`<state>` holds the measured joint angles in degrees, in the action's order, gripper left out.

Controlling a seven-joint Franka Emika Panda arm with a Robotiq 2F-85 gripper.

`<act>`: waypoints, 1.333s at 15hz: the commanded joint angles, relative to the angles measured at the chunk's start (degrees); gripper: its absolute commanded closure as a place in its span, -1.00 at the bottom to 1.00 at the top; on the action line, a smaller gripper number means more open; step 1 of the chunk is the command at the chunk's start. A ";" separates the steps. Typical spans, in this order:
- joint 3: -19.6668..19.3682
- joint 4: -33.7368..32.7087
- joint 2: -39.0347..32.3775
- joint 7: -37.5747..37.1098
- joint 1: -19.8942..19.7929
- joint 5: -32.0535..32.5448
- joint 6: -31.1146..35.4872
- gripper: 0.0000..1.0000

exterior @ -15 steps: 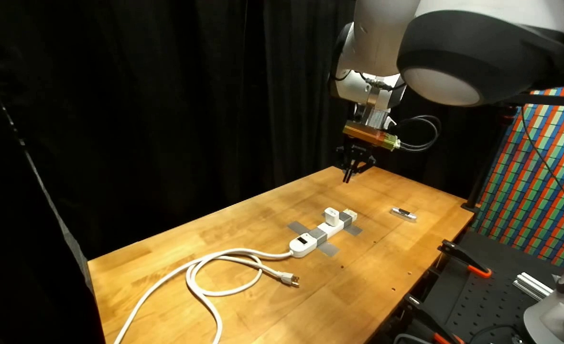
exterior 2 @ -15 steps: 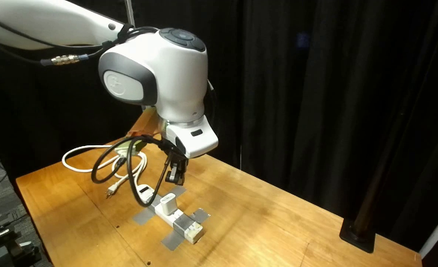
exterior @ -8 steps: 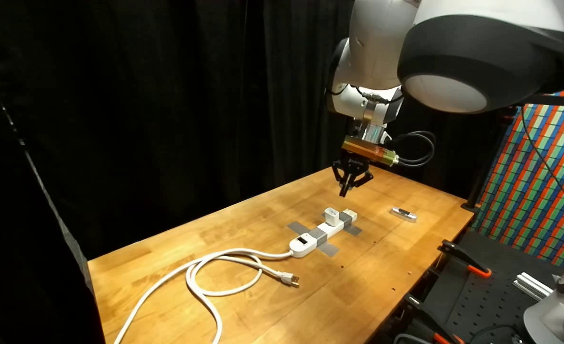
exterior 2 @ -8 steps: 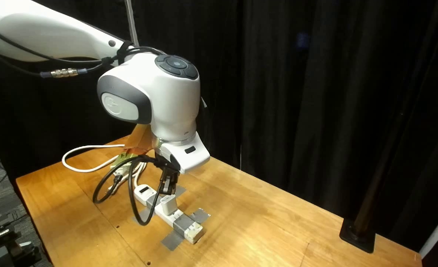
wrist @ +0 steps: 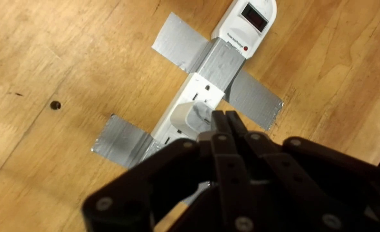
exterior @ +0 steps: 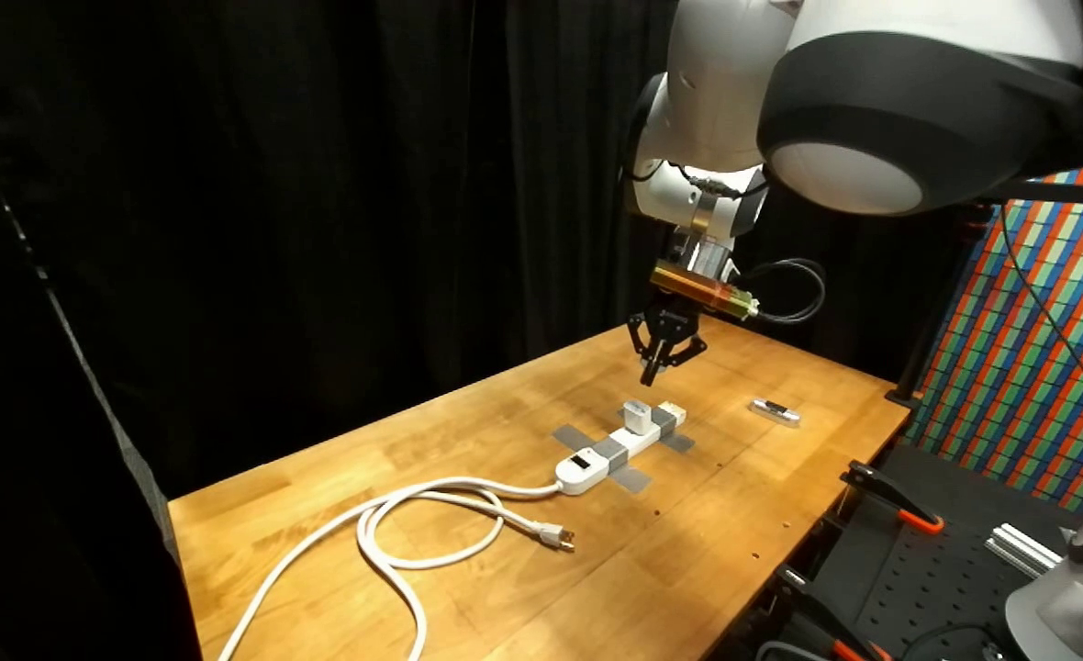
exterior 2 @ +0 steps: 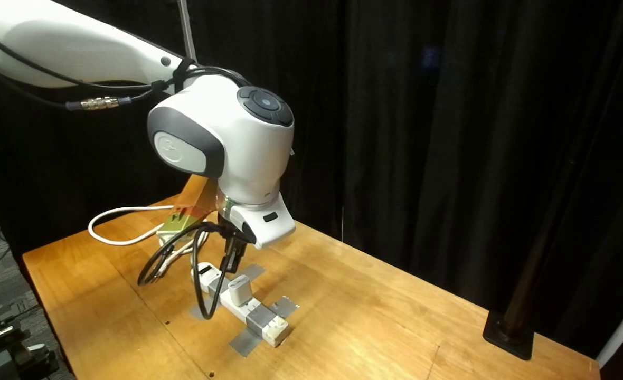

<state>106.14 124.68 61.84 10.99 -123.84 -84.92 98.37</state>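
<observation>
Pincer [wrist: 224,113], fully together w/ nothing btwn, hovers near and above charger [wrist: 191,117], not touching. Charger stands upright on strip [wrist: 214,94], apparently plugged in; tape [wrist: 222,64] binds strip to tabletop [wrist: 87,54]. Progress (est.): early; strip secured, charger seated, contact and grip not yet made.

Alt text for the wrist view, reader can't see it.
A black claw, jaws closed, juts in from the bottom, visually overlapping the edge of a white adapter plugged into a white power strip. Gray tape runs across the strip onto a wooden table; a dark switch sits near the top.
</observation>
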 commanded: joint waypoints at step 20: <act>5.01 -4.00 6.05 3.54 -8.28 -6.98 -5.47 0.85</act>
<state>111.19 122.31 66.24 15.08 -130.78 -91.41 94.87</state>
